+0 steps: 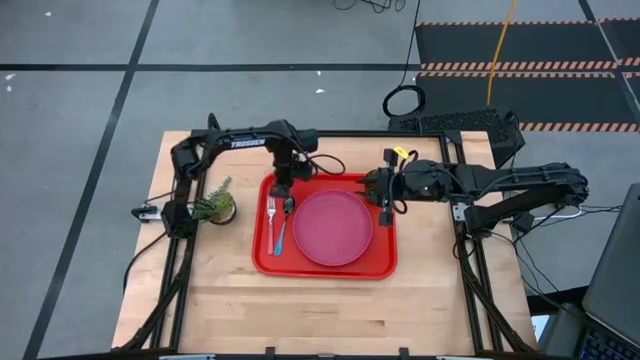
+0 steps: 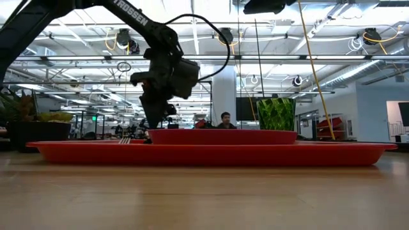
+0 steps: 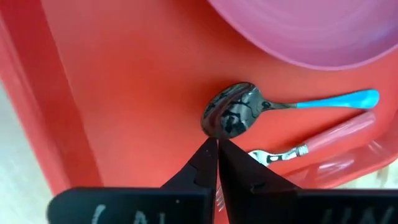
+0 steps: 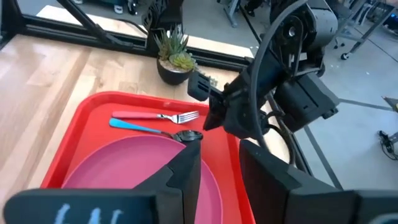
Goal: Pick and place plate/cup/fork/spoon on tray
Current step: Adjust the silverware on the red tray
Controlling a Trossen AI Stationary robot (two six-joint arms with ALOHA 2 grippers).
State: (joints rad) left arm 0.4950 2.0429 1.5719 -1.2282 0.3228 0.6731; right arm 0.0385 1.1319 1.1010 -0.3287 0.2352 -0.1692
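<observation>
The red tray [image 1: 262, 262] lies in the middle of the table. The pink plate [image 1: 332, 228] rests flat on it. The pink-handled fork [image 1: 271, 215] and the blue-handled spoon [image 1: 283, 230] lie side by side on the tray's left part. The green cup [image 2: 276, 114] stands upright on the tray behind the plate in the low view; from above my right gripper hides it. My left gripper [image 3: 217, 144] is shut, low over the tray, with its tips at the spoon's bowl [image 3: 231, 117]. My right gripper [image 4: 219, 174] is open and empty above the tray's far right part. My left gripper points down at the tray with its shut fingertips right at the edge of the spoon's bowl [image 3: 214, 132]. I cannot tell whether they touch the bowl. The spoon lies flat on the tray.
A small potted green plant [image 1: 215, 207] stands on the table left of the tray. The wooden table [image 1: 300, 310] shows bare near its front edge. People and shelves show in the room beyond the table.
</observation>
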